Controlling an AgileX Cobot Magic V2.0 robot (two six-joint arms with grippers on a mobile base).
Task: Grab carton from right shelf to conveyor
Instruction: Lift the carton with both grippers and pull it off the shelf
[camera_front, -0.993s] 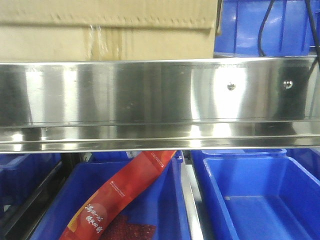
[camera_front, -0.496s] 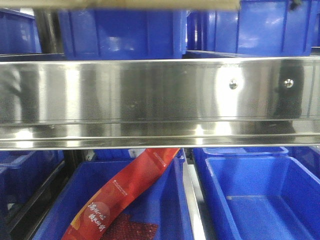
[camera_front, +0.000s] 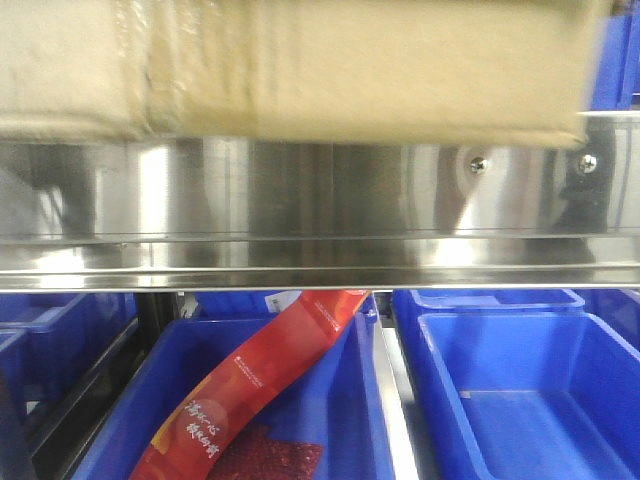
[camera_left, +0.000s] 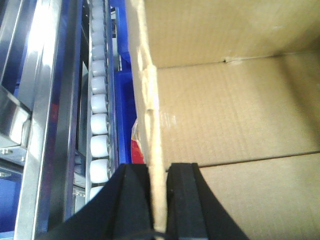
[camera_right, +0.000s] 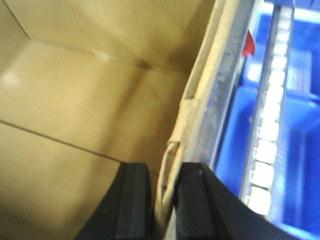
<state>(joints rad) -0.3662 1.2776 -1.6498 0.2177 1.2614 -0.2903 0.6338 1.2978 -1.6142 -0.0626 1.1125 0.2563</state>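
The brown carton (camera_front: 300, 65) fills the top of the front view, blurred, its lower edge hanging over the steel front rail of the right shelf (camera_front: 300, 215). Both grippers hold it from above by its walls. My left gripper (camera_left: 159, 172) is shut on the carton's left wall (camera_left: 152, 115); the open inside of the carton (camera_left: 235, 115) shows to the right. My right gripper (camera_right: 165, 172) is shut on the carton's right wall (camera_right: 192, 105), with the inside of the carton (camera_right: 85, 95) to the left. The conveyor is out of view.
Below the rail stand blue bins (camera_front: 520, 390); the left one (camera_front: 340, 400) holds a red snack bag (camera_front: 250, 385). A roller track (camera_left: 98, 110) and steel posts run left of the carton. Another roller track (camera_right: 270, 115) and blue bins (camera_right: 295, 150) lie right of it.
The carton has moved in the front view: resting on the shelf at first, then lifted nearly out of the top, now lower and nearer, covering the rail's upper edge.
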